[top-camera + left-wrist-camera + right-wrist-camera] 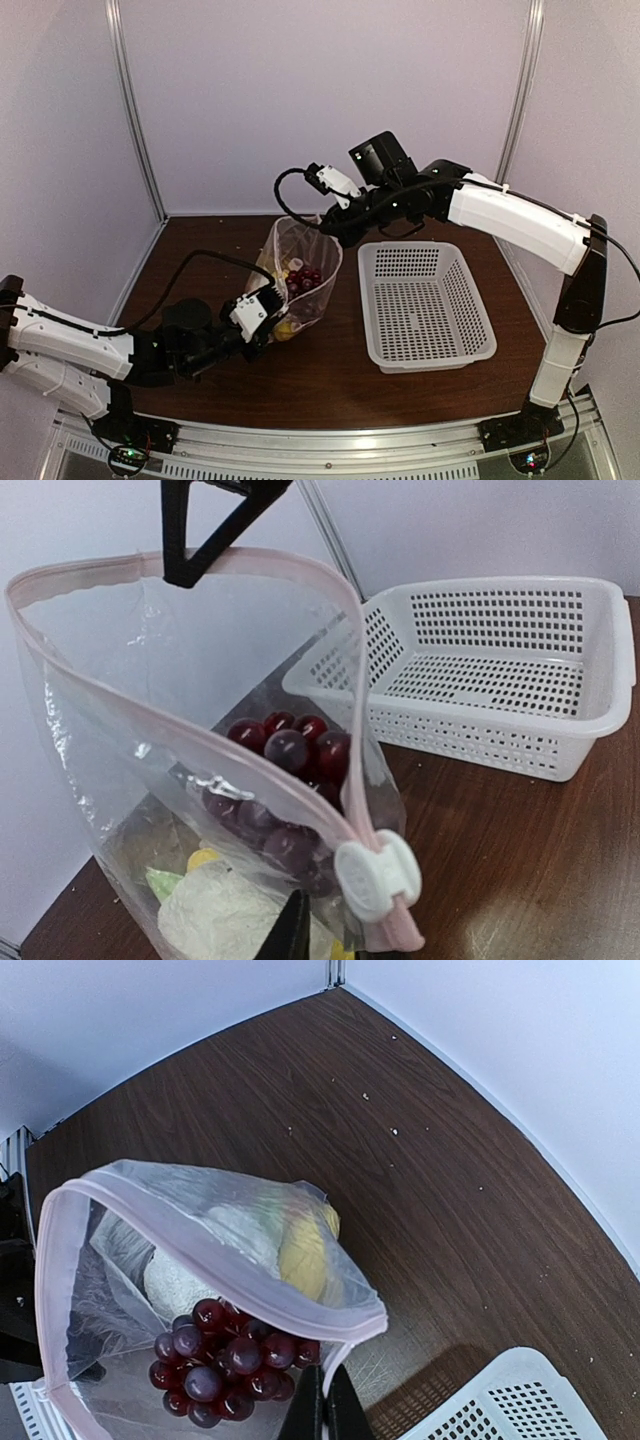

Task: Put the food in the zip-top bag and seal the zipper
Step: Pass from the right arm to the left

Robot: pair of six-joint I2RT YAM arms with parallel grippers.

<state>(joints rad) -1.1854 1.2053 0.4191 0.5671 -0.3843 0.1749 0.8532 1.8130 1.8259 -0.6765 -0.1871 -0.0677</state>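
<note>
On the surface [340,385], left of centre, the zip-top bag [300,262] stands open and holds the food [290,750] (grapes uppermost). The right claw [322,1400] is pinched shut on its 1 o'clock rim. The left claw [268,303] is at 7 o'clock, grip indeterminate. The film is judged soft and slippery; take hold at the stiffer zipper [200,740].

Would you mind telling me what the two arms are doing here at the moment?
The right gripper pinches the far rim of the zip-top bag, holding it upright with its mouth open. Grapes, cauliflower and a yellow piece lie inside. The left gripper is at the bag's near corner by the white slider, and the zipper is not yet sealed. A white basket sits beside the bag.
</note>
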